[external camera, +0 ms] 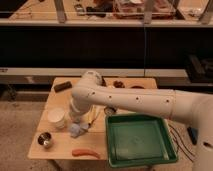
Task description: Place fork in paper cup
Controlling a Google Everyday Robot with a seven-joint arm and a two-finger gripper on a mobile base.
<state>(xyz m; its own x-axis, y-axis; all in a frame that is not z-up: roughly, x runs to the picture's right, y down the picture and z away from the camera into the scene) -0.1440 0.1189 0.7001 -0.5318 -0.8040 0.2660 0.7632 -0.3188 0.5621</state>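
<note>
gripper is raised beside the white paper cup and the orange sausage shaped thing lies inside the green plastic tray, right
No. The camera view shows the orange sausage-shaped thing on the wooden table, left of the green plastic tray, not inside it. The gripper is raised beside the white paper cup.

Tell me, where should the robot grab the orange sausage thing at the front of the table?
Its middle, from straight above. The orange sausage thing lies flat on the table, long side left to right, so jaws closing across its thin width should fit and keep it balanced. The gripper, shut, is raised beside the white paper cup.
</note>
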